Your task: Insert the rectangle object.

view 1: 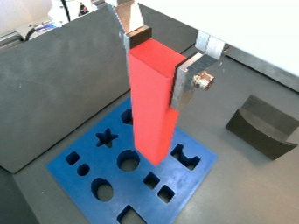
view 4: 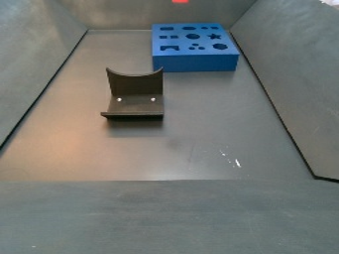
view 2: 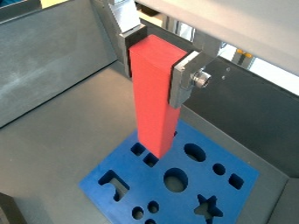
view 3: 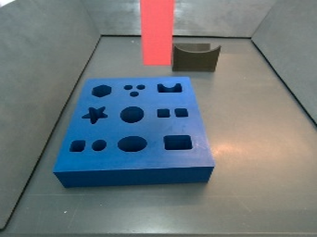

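Note:
The rectangle object, a tall red block (view 1: 152, 114), hangs upright between the silver fingers of my gripper (view 1: 156, 63), which is shut on its upper end. Both wrist views show this grip; the block (view 2: 155, 105) and gripper (view 2: 156, 63) look the same there. The block's lower end hovers above the blue board (view 1: 131, 185) with its shaped holes, near one edge of the board (view 2: 146, 179). In a side view only the red block (view 3: 158, 32) shows, above and behind the board (view 3: 148, 130); the gripper is out of frame. The board also lies at the far end in a side view (view 4: 196, 62).
The fixture (view 4: 133, 94), a dark grey bracket with a curved notch, stands on the floor apart from the board; it also shows elsewhere (view 3: 196, 56) (view 1: 263, 127). Grey walls (view 3: 50, 74) enclose the floor on all sides.

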Motion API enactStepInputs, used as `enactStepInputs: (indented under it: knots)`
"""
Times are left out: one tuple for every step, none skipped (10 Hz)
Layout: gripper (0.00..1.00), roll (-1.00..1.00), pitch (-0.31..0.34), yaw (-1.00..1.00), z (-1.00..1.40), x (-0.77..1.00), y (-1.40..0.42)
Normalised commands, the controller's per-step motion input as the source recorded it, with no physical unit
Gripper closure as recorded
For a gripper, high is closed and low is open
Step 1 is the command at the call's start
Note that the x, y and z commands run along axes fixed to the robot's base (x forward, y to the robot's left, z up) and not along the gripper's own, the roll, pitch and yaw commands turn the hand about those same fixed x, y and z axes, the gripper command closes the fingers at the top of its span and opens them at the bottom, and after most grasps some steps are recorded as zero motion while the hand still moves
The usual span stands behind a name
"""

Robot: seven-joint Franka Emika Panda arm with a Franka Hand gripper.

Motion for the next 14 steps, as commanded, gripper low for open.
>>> enactStepInputs:
  knots:
    - [1.0, 0.08, -0.01, 0.19, -0.58, 0.55, -0.63]
    - [1.0, 0.38, 0.0, 0.02, -0.47, 0.65, -0.56]
    - [1.0, 0.39, 0.0, 0.0, -0.42, 0.7, -0.55]
    - [1.0, 0.4, 0.0, 0.0, -0.4, 0.69, -0.55]
    - [1.0, 0.39, 0.034, 0.0, -0.37, 0.64, -0.57]
    - [1.0, 0.22, 0.054, 0.0, -0.39, 0.57, -0.74]
    - [1.0, 0.02, 0.067, 0.01, -0.35, 0.57, -0.75]
    - [1.0, 0.0, 0.097, 0.25, -0.5, 0.37, -0.56]
    - [1.0, -0.03, 0.104, 0.29, -0.47, 0.28, -0.41]
    - [1.0, -0.01, 0.051, 0.14, -0.33, 0.18, -0.28]
    - [1.0, 0.0, 0.011, 0.01, -0.29, 0.17, -0.21]
    - [1.0, 0.02, 0.017, 0.0, -0.31, 0.09, -0.12]
    - [1.0, 0.08, 0.05, -0.03, -0.28, 0.0, 0.0]
    - [1.0, 0.04, 0.029, -0.02, -0.25, -0.13, 0.05]
